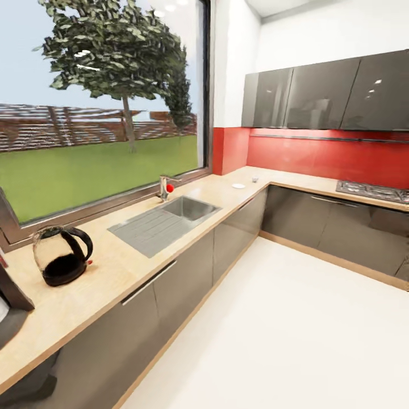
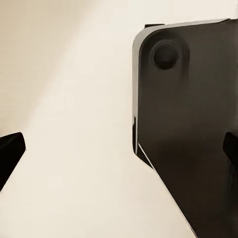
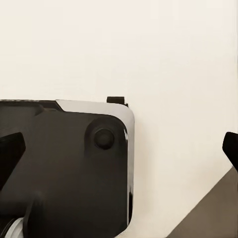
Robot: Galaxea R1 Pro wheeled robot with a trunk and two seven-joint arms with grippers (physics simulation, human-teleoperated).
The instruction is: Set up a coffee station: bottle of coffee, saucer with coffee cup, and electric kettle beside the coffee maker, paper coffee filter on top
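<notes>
The electric kettle (image 1: pixel 61 255), glass with a black base and handle, stands on the wooden countertop (image 1: pixel 113 272) at the near left, under the window. Beside it a dark appliance (image 1: pixel 11 301) that looks like the coffee maker is cut off by the picture's left edge. Far along the counter near the corner lie a white saucer (image 1: pixel 238 186) and a small cup (image 1: pixel 254 179), slightly apart. My left gripper (image 2: pixel 119 153) and right gripper (image 3: pixel 119 153) both hang open over the pale floor, nothing between their fingers, beside the dark robot base (image 2: pixel 188 129).
A steel sink (image 1: pixel 190 207) with drainboard and faucet (image 1: pixel 165 187) sits mid-counter. The counter turns right at the red backsplash toward a stove (image 1: pixel 372 190). Grey upper cabinets (image 1: pixel 324 94) hang above. White floor (image 1: pixel 272 341) spreads wide to the right.
</notes>
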